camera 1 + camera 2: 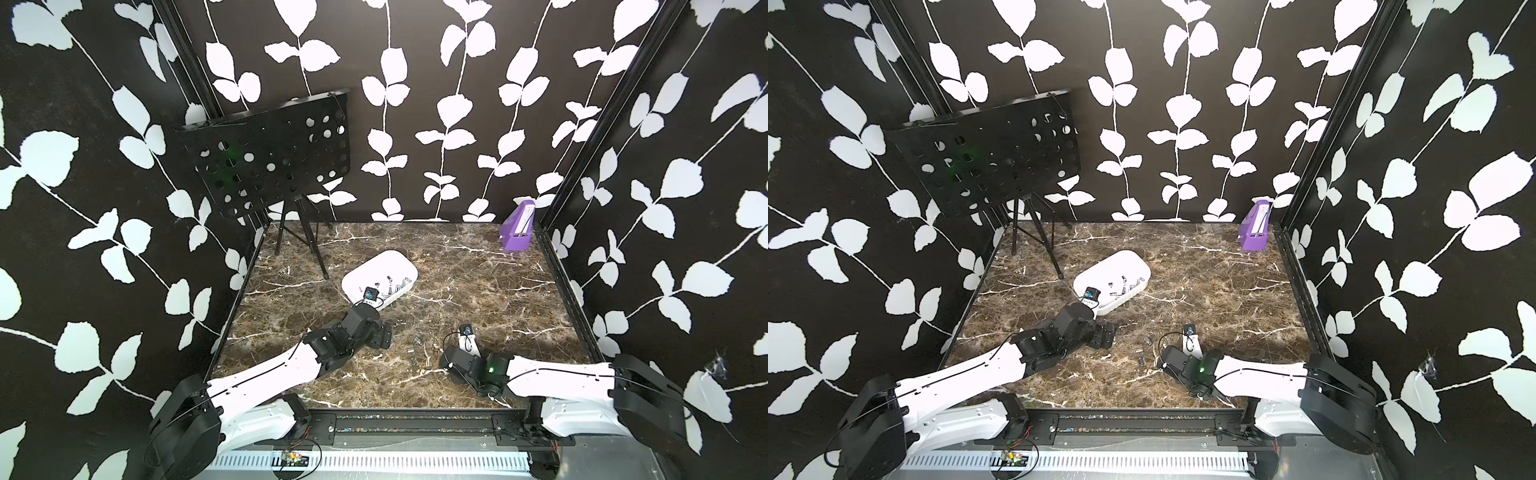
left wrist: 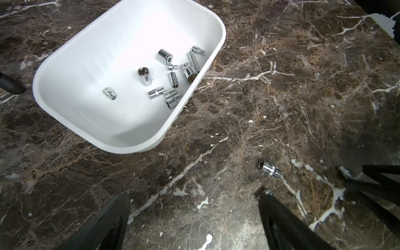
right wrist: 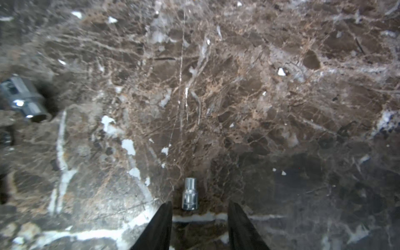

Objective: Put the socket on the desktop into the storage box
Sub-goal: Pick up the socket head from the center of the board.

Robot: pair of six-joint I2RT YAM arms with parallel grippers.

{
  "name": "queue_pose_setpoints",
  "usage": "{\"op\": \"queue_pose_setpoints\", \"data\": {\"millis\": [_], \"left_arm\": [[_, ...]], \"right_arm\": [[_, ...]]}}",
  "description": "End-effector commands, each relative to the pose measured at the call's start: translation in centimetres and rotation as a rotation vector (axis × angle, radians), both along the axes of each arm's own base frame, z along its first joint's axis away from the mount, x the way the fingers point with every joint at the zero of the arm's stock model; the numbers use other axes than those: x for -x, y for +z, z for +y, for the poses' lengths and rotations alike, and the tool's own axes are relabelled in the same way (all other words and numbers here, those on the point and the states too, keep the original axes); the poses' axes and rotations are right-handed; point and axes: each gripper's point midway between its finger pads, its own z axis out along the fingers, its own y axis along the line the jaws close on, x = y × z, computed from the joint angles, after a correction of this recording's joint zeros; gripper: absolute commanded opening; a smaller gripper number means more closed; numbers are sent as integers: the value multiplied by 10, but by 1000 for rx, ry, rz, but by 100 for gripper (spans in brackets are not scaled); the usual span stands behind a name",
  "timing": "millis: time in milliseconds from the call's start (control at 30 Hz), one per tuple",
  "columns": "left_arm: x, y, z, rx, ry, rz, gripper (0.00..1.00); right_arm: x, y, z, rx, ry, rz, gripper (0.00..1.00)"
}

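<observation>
The white storage box (image 2: 65, 65) sits mid-desktop (image 1: 478, 282) and holds several chrome sockets (image 2: 165, 57); it shows in both top views (image 1: 386, 259) (image 1: 1121, 259). Three loose sockets (image 1: 417, 343) lie on the marble between the arms. My left gripper (image 2: 194, 201) hovers open and empty near the box's front corner, with one socket (image 2: 269, 170) ahead of its finger. My right gripper (image 3: 199, 206) is open low over the marble. A small socket (image 3: 190, 193) lies just beyond its fingertips, not between them. A larger socket (image 3: 23, 99) lies off to the side.
A black perforated music stand (image 1: 270, 153) on a tripod stands at the back left. A small purple box (image 1: 517, 232) stands at the back right corner. Black frame rails (image 1: 557, 291) edge the desktop, with walls close on three sides.
</observation>
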Motion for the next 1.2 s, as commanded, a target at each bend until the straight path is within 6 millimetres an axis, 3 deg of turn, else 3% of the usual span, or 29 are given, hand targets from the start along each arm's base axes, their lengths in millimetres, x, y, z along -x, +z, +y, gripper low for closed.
{"op": "queue_pose_setpoints", "data": {"millis": [0, 400, 867, 1033, 1167], "left_arm": [[3, 0, 4, 1, 7, -1, 93], [3, -1, 4, 1, 6, 2, 93], [3, -1, 4, 0, 8, 2, 93], [2, -1, 4, 0, 10, 0, 93], [2, 1, 7, -5, 20, -8, 93]], "right_arm": [[-5, 0, 1, 10, -13, -24, 42], [-2, -14, 3, 1, -16, 8, 25], [3, -23, -1, -6, -26, 33, 14], [4, -21, 0, -24, -23, 35, 8], [2, -3, 1, -28, -2, 18, 3]]}}
